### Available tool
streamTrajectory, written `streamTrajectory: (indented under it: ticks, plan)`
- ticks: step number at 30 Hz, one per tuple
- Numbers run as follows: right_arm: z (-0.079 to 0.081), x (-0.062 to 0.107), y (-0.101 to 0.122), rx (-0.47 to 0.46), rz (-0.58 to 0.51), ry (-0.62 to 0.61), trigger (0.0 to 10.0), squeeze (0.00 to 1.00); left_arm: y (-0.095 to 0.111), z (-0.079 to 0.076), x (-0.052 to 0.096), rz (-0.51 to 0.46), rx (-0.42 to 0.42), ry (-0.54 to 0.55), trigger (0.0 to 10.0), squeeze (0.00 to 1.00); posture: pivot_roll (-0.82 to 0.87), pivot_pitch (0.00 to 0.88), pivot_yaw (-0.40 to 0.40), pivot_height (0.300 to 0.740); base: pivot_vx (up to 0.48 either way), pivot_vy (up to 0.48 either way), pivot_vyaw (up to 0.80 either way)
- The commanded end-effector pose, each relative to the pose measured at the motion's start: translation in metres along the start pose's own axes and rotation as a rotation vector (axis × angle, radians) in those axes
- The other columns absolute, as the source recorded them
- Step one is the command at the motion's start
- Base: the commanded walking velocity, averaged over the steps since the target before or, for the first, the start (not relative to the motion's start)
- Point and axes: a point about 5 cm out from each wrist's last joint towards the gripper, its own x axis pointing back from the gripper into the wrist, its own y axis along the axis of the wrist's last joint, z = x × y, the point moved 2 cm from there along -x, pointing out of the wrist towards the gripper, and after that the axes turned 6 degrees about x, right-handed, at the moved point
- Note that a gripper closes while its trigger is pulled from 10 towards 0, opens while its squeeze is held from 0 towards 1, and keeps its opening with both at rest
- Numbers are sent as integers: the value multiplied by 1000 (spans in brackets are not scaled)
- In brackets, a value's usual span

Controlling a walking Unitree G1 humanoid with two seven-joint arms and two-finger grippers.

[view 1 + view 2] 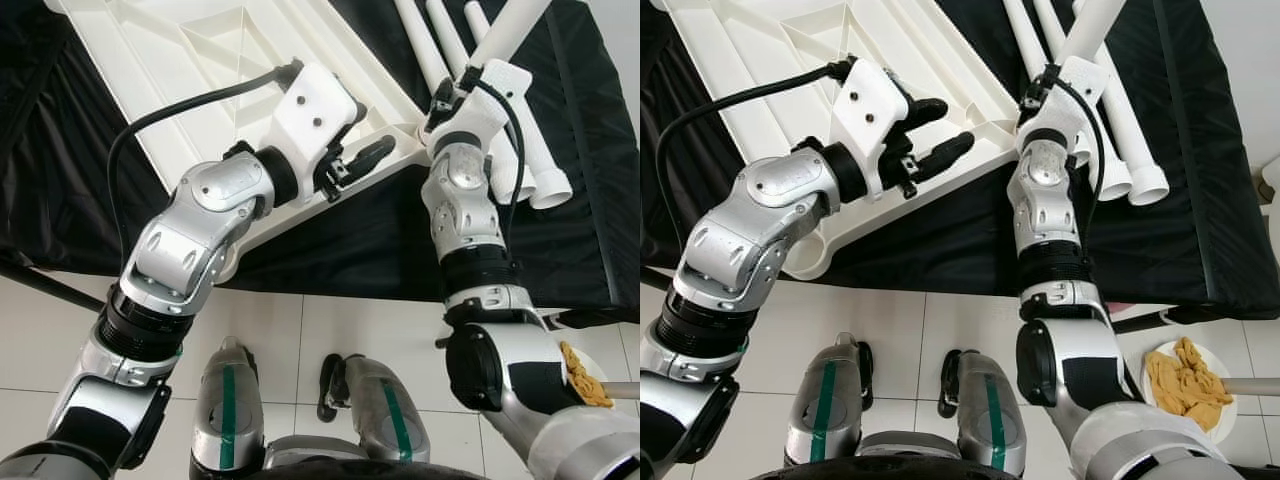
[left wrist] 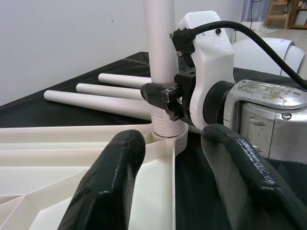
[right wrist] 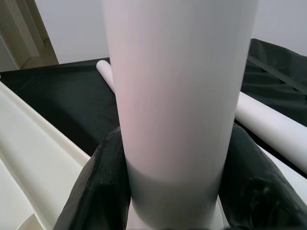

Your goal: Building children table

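— Where's the tabletop?

— The white tabletop (image 1: 190,60) lies upside down on the black cloth (image 1: 360,250), ribs facing up. Its right-hand corner points to my right, and the corner socket (image 2: 168,132) sits right at that tip.

— And the leg you're working with?

— My right gripper (image 2: 165,96) pinches a white leg (image 2: 160,57) between its two black fingers, close above the leg's lower end. The leg stands upright, its base seated in the socket. In the right wrist view my fingers (image 3: 98,187) press against both sides of the tube.

— Your other hand?

— My left gripper (image 1: 930,135) hovers over the tabletop's edge just beside that corner, fingers spread apart and holding nothing. It points toward the leg and my right wrist.

— The remaining legs?

— Three spare legs (image 1: 1120,130) lie side by side on the cloth beyond the corner, their flared ends toward me.

— Anything else about?

— White floor tiles (image 1: 930,330) under my feet, and on my right a plate (image 1: 1230,410) with a yellow cloth (image 1: 1185,380) crumpled on it.
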Motion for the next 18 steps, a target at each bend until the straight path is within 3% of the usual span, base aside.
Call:
streamTrajectory:
  ticks: [1,11,12,13,14,18]
  plan:
    - [-17,4,-36,40,147,-45,10000,0,2,-3,1,-10,-18,-4,10000,0,113,81,-82,740,0,0,0]
    - [-18,5,-37,59,139,-35,10000,0,3,-2,1,-10,-21,-2,10000,0,112,81,-80,740,0,0,0]
    - [-17,5,-37,60,134,-29,10000,843,3,-2,1,-11,-21,-2,10000,0,112,81,-80,740,0,0,0]
    - [-17,5,-37,60,134,-29,10000,843,3,-2,1,-11,-21,-2,10000,0,112,81,-80,740,0,0,0]
    - [-16,5,-37,52,130,-13,10000,1000,3,-2,1,-11,-21,-2,10000,0,112,81,-80,740,0,0,0]
    - [-14,5,-35,54,121,0,10000,1000,3,-2,1,-11,-22,-2,10000,0,112,80,-79,740,0,0,0]
